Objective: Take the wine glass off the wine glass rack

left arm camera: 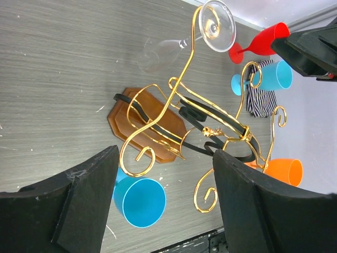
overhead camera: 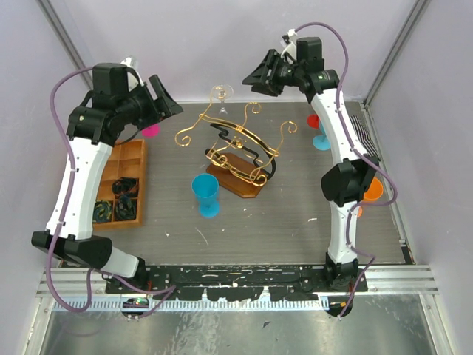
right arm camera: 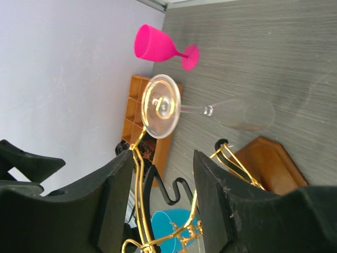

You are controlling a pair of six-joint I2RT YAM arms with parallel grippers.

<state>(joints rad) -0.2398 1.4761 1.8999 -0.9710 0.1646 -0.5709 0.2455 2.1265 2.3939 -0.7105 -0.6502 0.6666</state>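
The wine glass rack, gold wire scrolls and black curves on a brown wooden base, stands mid-table. A clear wine glass hangs upside down from its rear arm, foot on top. My left gripper is open and empty, up in the air left of the rack. My right gripper is open and empty, raised right of the glass's foot, apart from it. The left wrist view shows the rack and glass beyond the open gripper. The right wrist view has the glass just ahead of the open gripper.
A blue cup stands in front of the rack. An orange compartment tray lies at the left, with a pink goblet behind it. At the right are a red goblet, a blue cup, a striped cloth and an orange cup.
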